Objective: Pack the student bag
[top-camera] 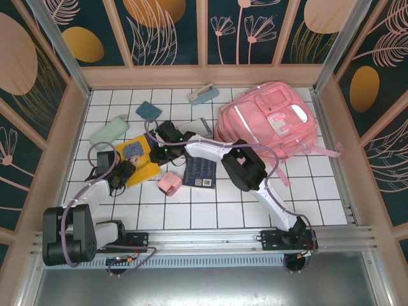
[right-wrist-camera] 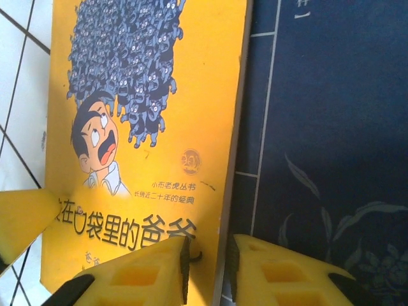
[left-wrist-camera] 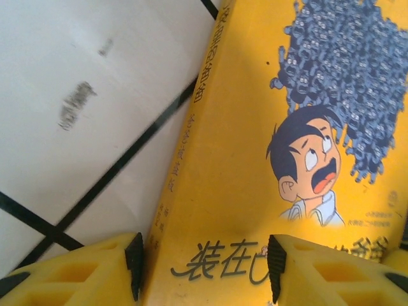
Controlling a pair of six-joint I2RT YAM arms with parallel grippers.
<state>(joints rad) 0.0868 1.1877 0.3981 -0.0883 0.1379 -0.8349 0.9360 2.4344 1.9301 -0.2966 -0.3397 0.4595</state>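
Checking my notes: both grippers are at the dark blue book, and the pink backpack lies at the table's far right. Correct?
Not the dark blue book: the left gripper and right gripper both straddle edges of the yellow book, as the wrist views show. The pink backpack does lie far right.

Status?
Left gripper open astride yellow comic book, spine side. Right gripper nearly shut at opposite edge. Pink backpack apart, far right. Dark blue book beside that edge.

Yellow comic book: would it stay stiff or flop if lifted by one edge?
The yellow book looks like a paperback, so it probably bends somewhat. Its smooth cover may be slippery. Lying flat on the tiles, it should slide, not roll.
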